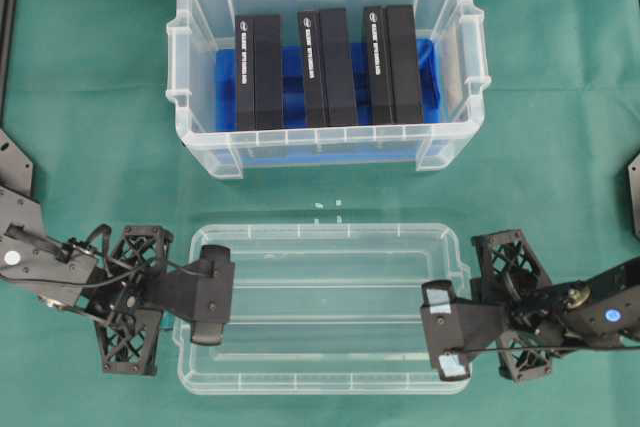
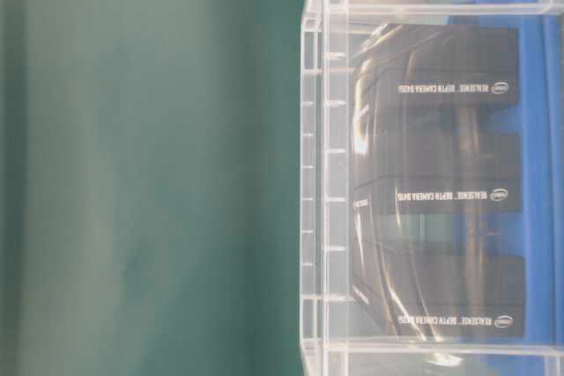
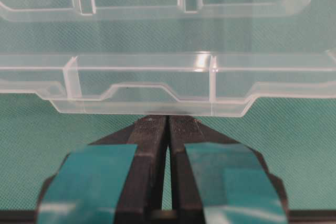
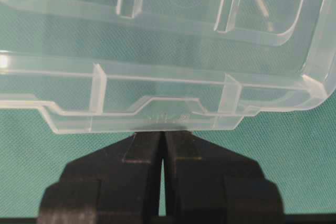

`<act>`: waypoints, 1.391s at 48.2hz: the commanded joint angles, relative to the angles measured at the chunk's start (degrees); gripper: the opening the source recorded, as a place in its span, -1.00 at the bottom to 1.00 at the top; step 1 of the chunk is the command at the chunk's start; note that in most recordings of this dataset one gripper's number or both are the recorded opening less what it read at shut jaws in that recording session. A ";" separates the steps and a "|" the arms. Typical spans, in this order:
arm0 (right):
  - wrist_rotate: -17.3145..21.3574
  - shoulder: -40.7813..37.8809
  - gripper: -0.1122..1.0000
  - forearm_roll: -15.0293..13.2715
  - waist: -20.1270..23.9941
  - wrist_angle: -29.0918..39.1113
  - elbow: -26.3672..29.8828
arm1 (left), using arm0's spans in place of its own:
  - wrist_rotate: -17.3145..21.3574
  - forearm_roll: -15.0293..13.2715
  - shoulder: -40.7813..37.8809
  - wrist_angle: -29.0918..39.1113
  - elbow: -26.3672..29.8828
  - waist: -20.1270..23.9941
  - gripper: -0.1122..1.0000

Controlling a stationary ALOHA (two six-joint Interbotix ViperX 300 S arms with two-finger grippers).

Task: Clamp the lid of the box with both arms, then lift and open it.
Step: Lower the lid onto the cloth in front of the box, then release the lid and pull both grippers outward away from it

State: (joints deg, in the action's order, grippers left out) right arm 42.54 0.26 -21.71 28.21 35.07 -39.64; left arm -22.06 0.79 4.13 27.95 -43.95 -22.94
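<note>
Green cloth covers our table; overhead, the lid lies flat in front of the box, off it. Only table-level clearly shows "RealSense" lettering on the black boxes. Our left gripper sits against the lid's left edge tab, fingers nearly together; our right gripper likewise sits against the right edge.

Light is bright and even from above, with faint shadows on the green cloth. Small glare spots glint on the flat clear plastic lid just beyond the fingertips. The table-level view is soft and hazy; the wrist views are sharp.
</note>
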 commanded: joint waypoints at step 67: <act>8.44 13.01 -0.80 -2.29 0.44 -1.23 -7.03 | -9.49 0.79 15.64 -3.25 -8.88 -0.18 -0.78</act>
State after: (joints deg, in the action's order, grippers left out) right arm 51.06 12.04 -23.82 28.21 33.13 -48.69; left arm -31.64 1.32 18.90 23.99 -54.84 -22.76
